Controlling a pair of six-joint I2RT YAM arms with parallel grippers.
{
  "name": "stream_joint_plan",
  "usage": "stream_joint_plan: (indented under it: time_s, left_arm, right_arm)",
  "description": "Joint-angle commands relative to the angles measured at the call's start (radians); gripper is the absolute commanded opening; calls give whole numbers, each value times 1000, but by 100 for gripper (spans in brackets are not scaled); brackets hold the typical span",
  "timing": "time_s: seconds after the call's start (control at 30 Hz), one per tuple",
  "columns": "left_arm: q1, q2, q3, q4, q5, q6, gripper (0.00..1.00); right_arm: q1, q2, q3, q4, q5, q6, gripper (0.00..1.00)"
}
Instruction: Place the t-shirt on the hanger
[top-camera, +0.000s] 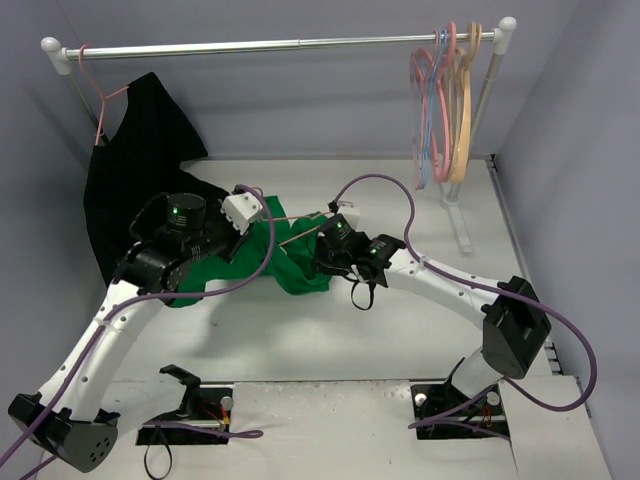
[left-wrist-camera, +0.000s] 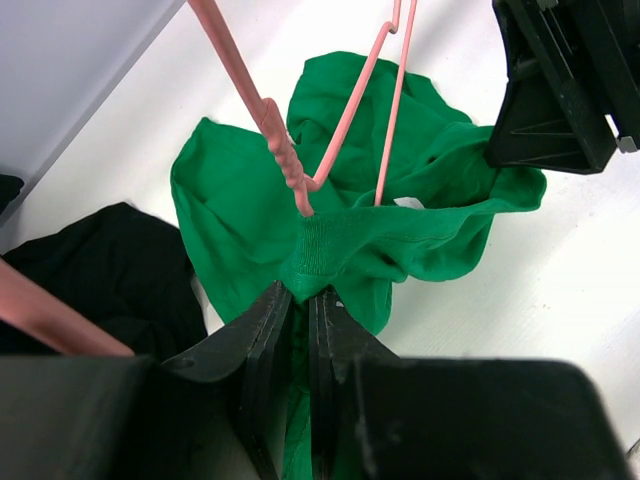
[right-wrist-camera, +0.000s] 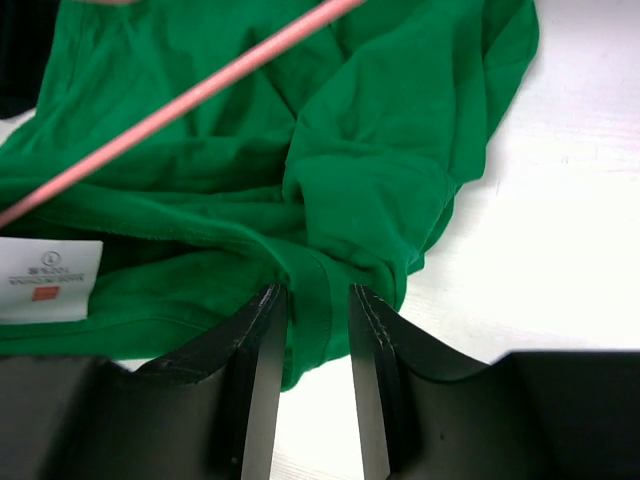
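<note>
The green t-shirt (top-camera: 288, 262) lies crumpled on the table between both arms. The thin pink hanger (left-wrist-camera: 285, 160) is threaded through its neck opening. It shows as a pink bar in the right wrist view (right-wrist-camera: 200, 90). My left gripper (left-wrist-camera: 303, 292) is shut on the ribbed collar of the t-shirt (left-wrist-camera: 330, 245), just below the hanger's twisted neck. My right gripper (right-wrist-camera: 318, 292) is open, its jaws on either side of a folded edge of the t-shirt (right-wrist-camera: 380, 170) with a gap on the right side. In the top view the left gripper (top-camera: 258, 228) and right gripper (top-camera: 318, 245) are close together.
A black garment (top-camera: 140, 170) hangs from a pink hanger at the left end of the rail (top-camera: 280, 45) and drapes onto the table. Several spare hangers (top-camera: 445, 100) hang at the right end. The rack's post (top-camera: 470, 150) stands at the back right.
</note>
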Motion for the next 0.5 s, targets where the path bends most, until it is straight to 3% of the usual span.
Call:
stream_joint_plan:
  time_s: [0.0, 0.2, 0.33, 0.47]
  left_arm:
    - [-9, -3, 44, 90, -11, 0, 0]
    - [-11, -5, 46, 96, -8, 0, 0]
    - [-11, -9, 49, 88, -2, -3, 0]
    - [-11, -14, 46, 90, 15, -14, 0]
  right_arm:
    - [-5, -5, 4, 44, -8, 11, 31]
    - [-17, 5, 1, 39, -11, -9, 23]
    - [-40, 4, -22, 62, -2, -39, 0]
    - [-83, 10, -45, 90, -22, -70, 0]
